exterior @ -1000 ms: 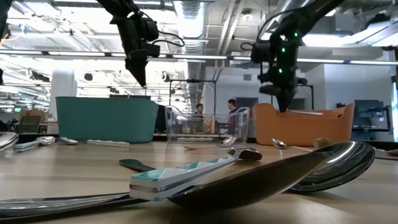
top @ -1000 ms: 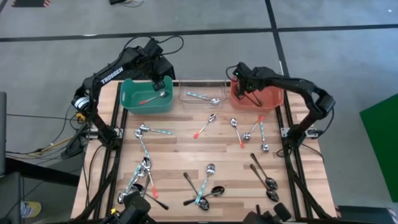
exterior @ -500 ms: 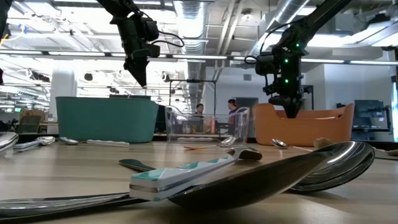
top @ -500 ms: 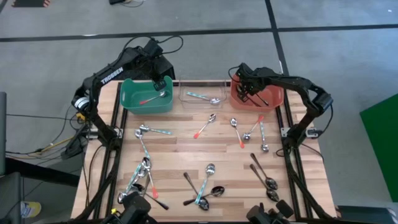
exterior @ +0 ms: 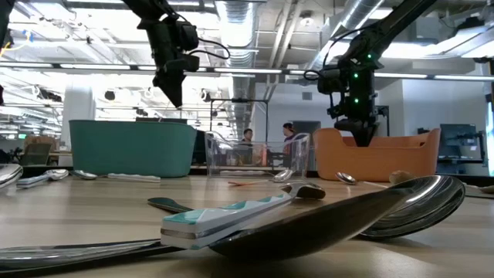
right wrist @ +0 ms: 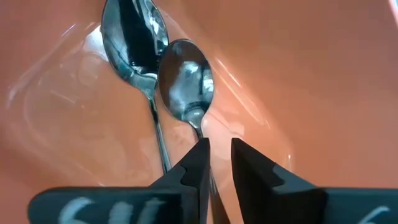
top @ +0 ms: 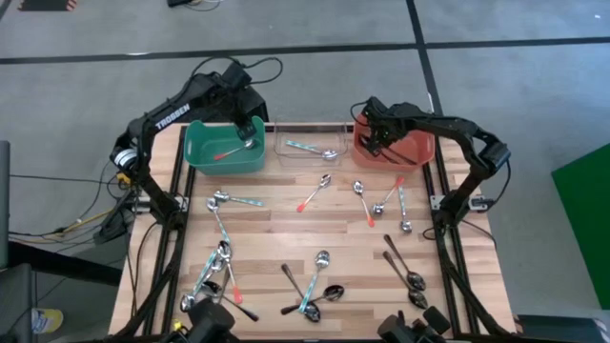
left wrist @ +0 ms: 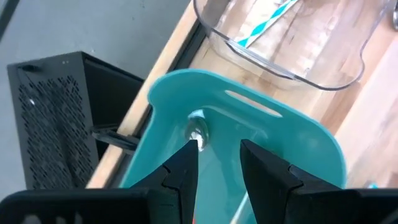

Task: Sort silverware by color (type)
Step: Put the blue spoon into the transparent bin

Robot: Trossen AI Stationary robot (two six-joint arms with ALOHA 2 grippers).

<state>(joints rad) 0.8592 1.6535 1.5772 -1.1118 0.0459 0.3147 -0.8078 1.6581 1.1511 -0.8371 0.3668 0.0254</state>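
Seeing right gripper (right wrist: 214, 163) slightly parted inside orange bin (right wrist: 323, 74); two spoons (right wrist: 185, 78) at fingertips, handles visible; can't confirm my release.

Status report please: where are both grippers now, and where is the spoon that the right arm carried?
Right gripper open inside orange bin, spoon released beside another. Left gripper open, empty, over teal bin. Nothing in the way.

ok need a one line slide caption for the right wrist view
Right tool open inside the orange bin, just above two shiny spoons lying side by side on its floor.
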